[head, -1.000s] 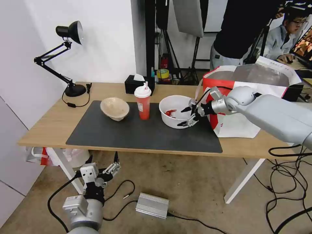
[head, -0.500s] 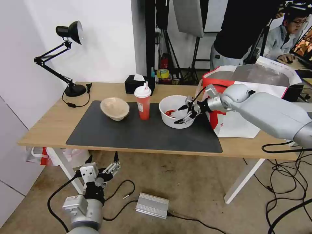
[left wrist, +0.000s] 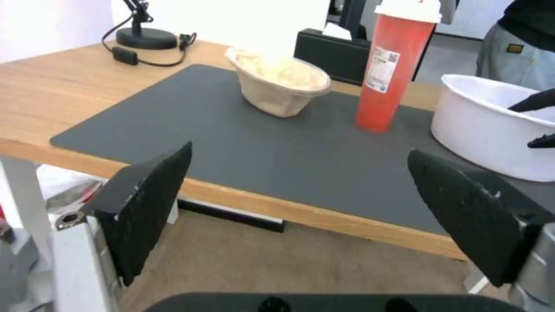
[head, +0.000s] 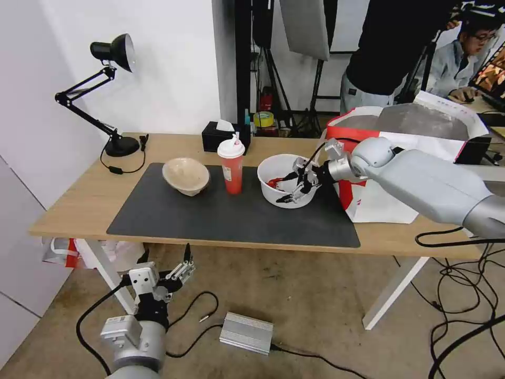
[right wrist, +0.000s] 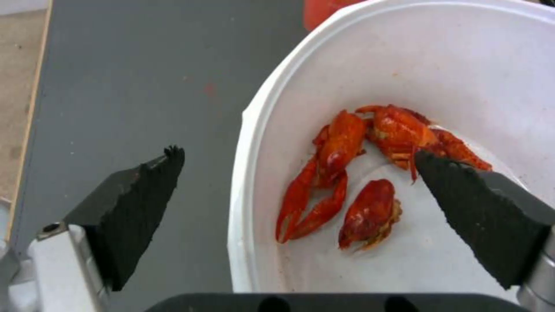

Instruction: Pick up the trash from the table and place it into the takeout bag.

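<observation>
Right pincer (head: 292,186) wide open, empty, straddling white bowl (head: 273,173) rim beside takeout bag (head: 389,158); thin-wall grip risks tipping, spilling red scraps (right wrist: 353,173).

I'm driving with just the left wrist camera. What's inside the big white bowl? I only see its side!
Observer: Red crayfish scraps lie on the bottom of the white bowl.
Operator: What are those black things by its rim?
Observer: They belong to the right gripper. Its fingers are open, one inside the bowl and one outside, straddling the wall.
Operator: Where does the rubbish go?
Observer: Into the takeout bag, which stands on the table on the bowl's far side, behind the right arm.
</observation>
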### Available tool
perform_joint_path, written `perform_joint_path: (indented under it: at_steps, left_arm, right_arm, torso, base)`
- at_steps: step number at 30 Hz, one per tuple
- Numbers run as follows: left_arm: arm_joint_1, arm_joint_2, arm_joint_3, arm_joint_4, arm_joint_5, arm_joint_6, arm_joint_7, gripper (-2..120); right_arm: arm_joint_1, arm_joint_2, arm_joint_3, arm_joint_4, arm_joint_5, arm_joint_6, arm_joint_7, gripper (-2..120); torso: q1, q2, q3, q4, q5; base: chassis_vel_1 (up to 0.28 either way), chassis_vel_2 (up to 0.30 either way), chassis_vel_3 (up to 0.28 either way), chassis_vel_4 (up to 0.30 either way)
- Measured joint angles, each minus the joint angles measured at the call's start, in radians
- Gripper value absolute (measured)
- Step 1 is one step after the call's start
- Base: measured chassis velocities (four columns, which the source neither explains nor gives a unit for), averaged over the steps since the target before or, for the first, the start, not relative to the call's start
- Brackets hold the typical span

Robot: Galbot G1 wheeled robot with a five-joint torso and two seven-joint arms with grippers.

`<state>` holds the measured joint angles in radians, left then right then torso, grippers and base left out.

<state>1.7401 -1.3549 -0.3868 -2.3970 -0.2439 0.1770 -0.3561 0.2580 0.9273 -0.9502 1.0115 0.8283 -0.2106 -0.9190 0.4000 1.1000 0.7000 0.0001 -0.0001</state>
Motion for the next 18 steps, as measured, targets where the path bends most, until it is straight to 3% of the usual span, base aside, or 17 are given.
perform_joint_path:
  at_steps: [18]
  left_arm:
    - [-0.009, -0.002, 0.007, 0.01, -0.001, -0.001, 0.0, 100]
  right_arm:
    - [-0.013, 0.007, -0.001, -0.002, -0.01, 0.0, -0.005, 100]
  torso:
    - [0.0, 0.0, 0.0, 0.0, 0.0]
  base:
    - [0.0, 0.0, 0.0, 0.0]
